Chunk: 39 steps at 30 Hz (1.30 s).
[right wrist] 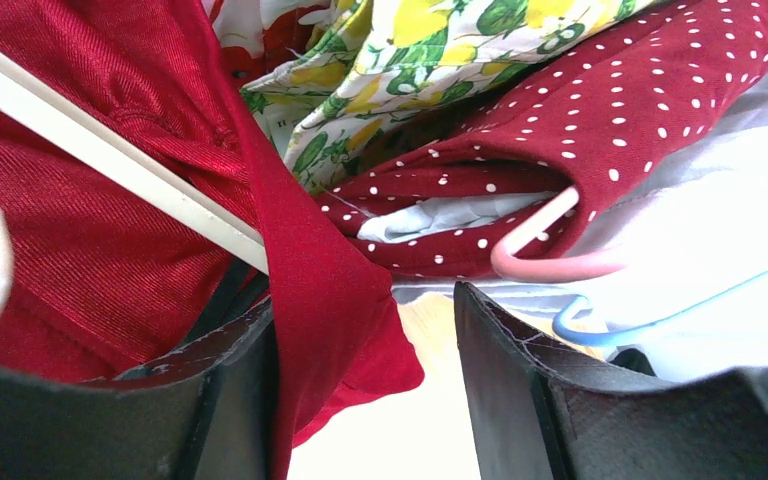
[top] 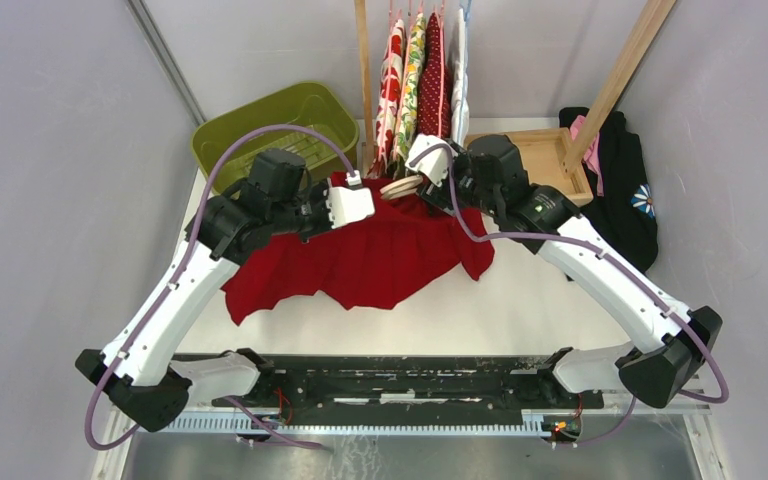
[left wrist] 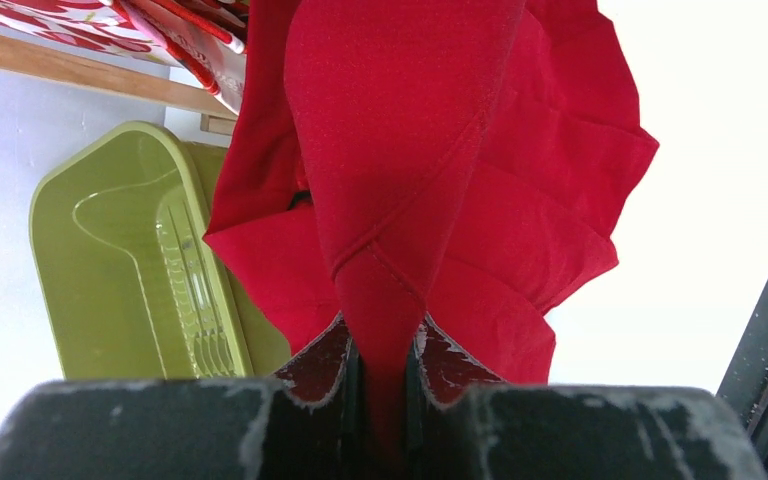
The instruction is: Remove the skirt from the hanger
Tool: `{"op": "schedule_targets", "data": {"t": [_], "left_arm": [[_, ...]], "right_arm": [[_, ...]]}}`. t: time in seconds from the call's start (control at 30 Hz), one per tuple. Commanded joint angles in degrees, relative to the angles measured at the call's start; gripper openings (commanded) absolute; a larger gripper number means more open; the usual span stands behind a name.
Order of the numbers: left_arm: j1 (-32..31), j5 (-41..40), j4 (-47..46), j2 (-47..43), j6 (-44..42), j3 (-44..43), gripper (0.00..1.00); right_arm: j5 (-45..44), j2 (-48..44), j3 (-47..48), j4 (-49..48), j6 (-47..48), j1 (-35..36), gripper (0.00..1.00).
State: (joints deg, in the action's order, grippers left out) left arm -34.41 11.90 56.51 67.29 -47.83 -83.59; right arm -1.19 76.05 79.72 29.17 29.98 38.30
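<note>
The red skirt (top: 360, 255) lies spread over the middle of the table, its top edge lifted toward the rack. My left gripper (top: 358, 203) is shut on a fold of the skirt (left wrist: 410, 150), and the cloth runs straight up from between its jaws (left wrist: 385, 385). My right gripper (top: 422, 172) stands open at the skirt's top right, beside the pale hanger (top: 405, 186). In the right wrist view the hanger's cream bar (right wrist: 110, 150) crosses the red cloth diagonally. A red band of the skirt (right wrist: 305, 290) hangs against the left finger of the right gripper (right wrist: 365, 385), unpinched.
A green basin (top: 275, 125) sits at the back left. Several patterned garments (top: 420, 80) hang on the wooden rack behind the grippers, with pink (right wrist: 550, 262) and blue (right wrist: 660, 310) hangers. A wooden box (top: 535, 150) and a black garment (top: 625, 195) lie at the back right.
</note>
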Motion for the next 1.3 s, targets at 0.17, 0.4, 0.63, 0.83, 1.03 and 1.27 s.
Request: {"op": "schedule_targets", "data": {"t": [0.17, 0.4, 0.63, 0.83, 1.03, 1.27], "left_arm": [[-0.6, 4.3, -7.1, -2.9, -1.3, -0.7, 0.03], [-0.5, 6.4, -6.4, 0.0, -1.9, -5.5, 0.03], [-0.7, 9.3, -6.1, 0.7, -1.4, -5.5, 0.03], [-0.6, 12.6, -6.1, 0.4, -0.7, -5.3, 0.03], [-0.7, 13.1, -6.3, 0.6, -0.6, -4.7, 0.03], [-0.7, 12.8, -7.2, 1.0, -0.5, -4.5, 0.03]], "right_arm": [[4.6, -1.6, 2.6, -0.3, 2.6, -0.4, 0.62], [14.5, -5.3, 2.0, 6.0, 7.6, -0.4, 0.65], [24.4, -7.6, 3.0, 8.9, 11.8, 0.0, 0.64], [26.9, -8.1, 2.1, 9.7, 14.0, 0.4, 0.64], [27.8, -6.5, 2.5, 8.3, 13.4, 1.3, 0.64], [28.4, -4.4, 2.9, 7.1, 12.3, 2.4, 0.62]]}}
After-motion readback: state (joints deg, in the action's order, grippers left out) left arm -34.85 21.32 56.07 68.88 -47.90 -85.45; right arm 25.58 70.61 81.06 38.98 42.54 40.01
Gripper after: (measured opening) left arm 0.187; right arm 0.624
